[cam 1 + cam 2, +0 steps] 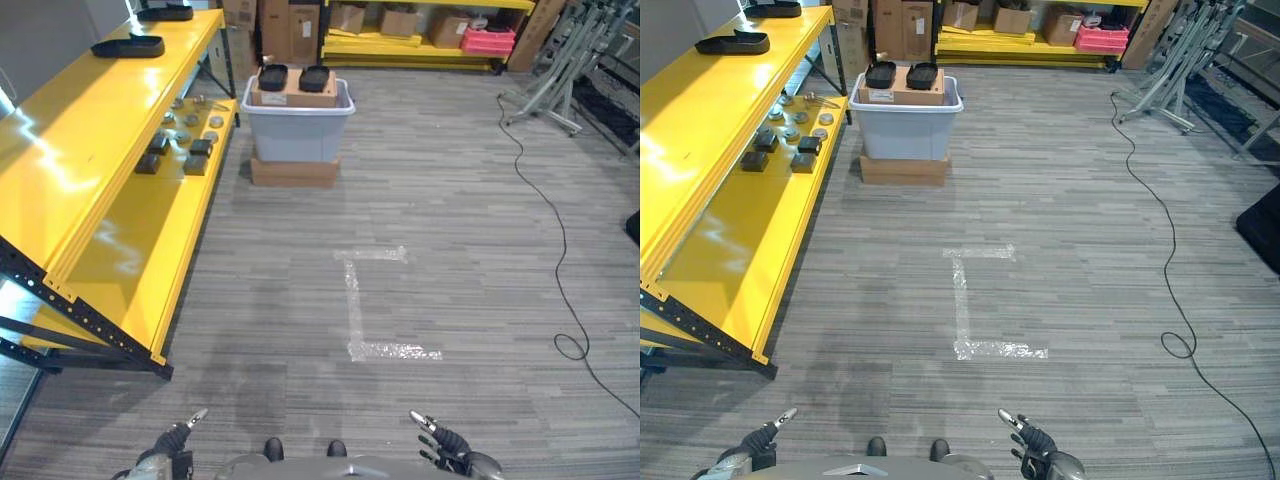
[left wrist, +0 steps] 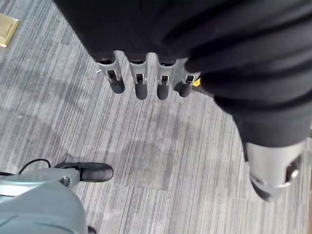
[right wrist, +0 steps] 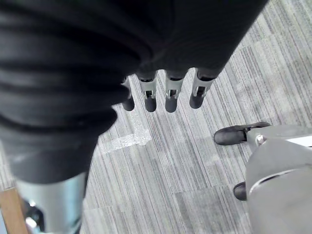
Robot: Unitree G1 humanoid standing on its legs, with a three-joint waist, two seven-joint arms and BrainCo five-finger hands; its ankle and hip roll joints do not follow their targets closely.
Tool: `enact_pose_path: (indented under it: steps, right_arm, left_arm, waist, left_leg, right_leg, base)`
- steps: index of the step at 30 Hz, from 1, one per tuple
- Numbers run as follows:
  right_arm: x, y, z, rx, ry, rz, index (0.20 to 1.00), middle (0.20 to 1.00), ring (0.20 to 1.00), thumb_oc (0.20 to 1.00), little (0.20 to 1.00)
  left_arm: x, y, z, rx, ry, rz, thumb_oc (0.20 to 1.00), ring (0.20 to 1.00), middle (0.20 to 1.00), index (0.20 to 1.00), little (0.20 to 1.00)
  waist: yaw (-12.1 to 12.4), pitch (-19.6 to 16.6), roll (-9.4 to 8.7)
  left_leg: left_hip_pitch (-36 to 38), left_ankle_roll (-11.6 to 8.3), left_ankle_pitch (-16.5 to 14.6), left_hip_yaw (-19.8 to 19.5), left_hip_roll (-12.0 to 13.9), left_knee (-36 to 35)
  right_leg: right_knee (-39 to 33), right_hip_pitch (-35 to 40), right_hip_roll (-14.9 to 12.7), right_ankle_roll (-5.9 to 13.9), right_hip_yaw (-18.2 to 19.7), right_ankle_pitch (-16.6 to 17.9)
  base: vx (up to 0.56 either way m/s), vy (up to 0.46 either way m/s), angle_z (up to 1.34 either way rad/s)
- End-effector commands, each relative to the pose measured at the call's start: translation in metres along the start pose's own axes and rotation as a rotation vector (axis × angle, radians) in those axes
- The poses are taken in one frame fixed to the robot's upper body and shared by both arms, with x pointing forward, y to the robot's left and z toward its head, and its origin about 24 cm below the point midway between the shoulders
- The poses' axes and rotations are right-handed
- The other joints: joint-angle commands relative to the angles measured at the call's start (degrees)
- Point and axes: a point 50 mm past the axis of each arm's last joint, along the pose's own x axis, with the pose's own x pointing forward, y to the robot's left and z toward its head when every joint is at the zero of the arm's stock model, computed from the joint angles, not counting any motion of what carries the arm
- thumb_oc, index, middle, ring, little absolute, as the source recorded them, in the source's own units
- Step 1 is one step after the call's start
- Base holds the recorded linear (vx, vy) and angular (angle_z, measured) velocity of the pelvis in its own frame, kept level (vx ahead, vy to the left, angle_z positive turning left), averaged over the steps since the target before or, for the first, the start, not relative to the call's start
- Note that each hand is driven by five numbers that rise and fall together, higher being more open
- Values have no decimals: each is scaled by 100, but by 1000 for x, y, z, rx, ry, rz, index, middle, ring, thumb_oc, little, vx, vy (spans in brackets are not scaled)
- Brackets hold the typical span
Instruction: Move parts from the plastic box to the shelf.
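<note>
A grey plastic box (image 1: 297, 128) stands on a flat cardboard base far ahead, beside the yellow shelf (image 1: 130, 190). Two black parts (image 1: 273, 76) lie on a brown carton inside the box. Several small dark and metal parts (image 1: 185, 150) sit on the shelf's lower level, and black trays (image 1: 128, 46) rest on its top level. My left hand (image 1: 172, 445) hangs low at the bottom left, fingers (image 2: 140, 83) straight, holding nothing. My right hand (image 1: 447, 447) hangs at the bottom right, fingers (image 3: 170, 95) straight and empty too.
White tape marks (image 1: 358, 300) lie on the grey carpet ahead. A black cable (image 1: 545, 210) runs along the floor to the right. Metal stands (image 1: 560, 70) are at the far right. Another yellow rack (image 1: 420, 30) with cartons and a pink crate lines the back wall.
</note>
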Motion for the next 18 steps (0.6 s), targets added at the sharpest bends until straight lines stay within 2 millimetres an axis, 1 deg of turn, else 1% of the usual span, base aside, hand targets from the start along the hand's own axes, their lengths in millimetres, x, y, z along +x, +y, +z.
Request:
enact_pose_path:
  steps: [1, 5, 8, 9, 14, 18]
  right_arm:
    - [3, 2, 21, -89, -76, 38, 1000, 1000, 1000, 1000, 1000]
    - [4, 6, 29, -47, -150, 38, 1000, 1000, 1000, 1000, 1000]
    - [5, 8, 34, -69, -170, 32, 1000, 1000, 1000, 1000, 1000]
    - [6, 10, 35, -100, -166, 43, 1000, 1000, 1000, 1000, 1000]
    - [8, 16, 35, -135, -142, 58, 1000, 1000, 1000, 1000, 1000]
    - [9, 21, 28, -243, -89, 108, 1000, 1000, 1000, 1000, 1000]
  left_arm:
    - [3, -1, 24, -15, -79, -27, 1000, 1000, 1000, 1000, 1000]
    - [3, -3, 29, 4, -94, -43, 1000, 1000, 1000, 1000, 1000]
    - [4, -3, 28, 22, -86, -44, 1000, 1000, 1000, 1000, 1000]
    - [3, -1, 28, 23, -84, -41, 1000, 1000, 1000, 1000, 1000]
    - [4, 4, 29, 44, -71, -27, 1000, 1000, 1000, 1000, 1000]
    - [4, 7, 29, 74, -65, -24, 1000, 1000, 1000, 1000, 1000]
  waist:
    - [-12, -40, -56]
    - [-16, 34, -60]
    - [-38, 92, -62]
    - [-47, 137, -70]
    - [-28, 264, -121]
    - [-53, 315, -132]
  left_leg:
    - [105, 3, -317, 63, 32, -42]
    - [97, 82, -352, 84, 23, -7]
    - [91, 152, -383, 99, 8, 35]
    - [85, 193, -395, 124, 4, 64]
    - [38, 305, -450, 130, -24, 160]
    - [9, 360, -472, 142, -32, 202]
  right_leg:
    - [304, -26, -458, 494, 10, -95]
    - [559, -155, -483, 523, 49, -150]
    - [819, -283, -484, 532, 90, -215]
    - [1000, -386, -492, 552, 116, -216]
    - [1510, -669, -506, 668, 135, -14]
    - [1801, -824, -479, 703, 197, 80]
  base:
    - [26, 78, -3]
    - [27, 81, -8]
    - [54, 114, -10]
    - [57, 94, -3]
    - [64, 62, -5]
    - [80, 48, -1]
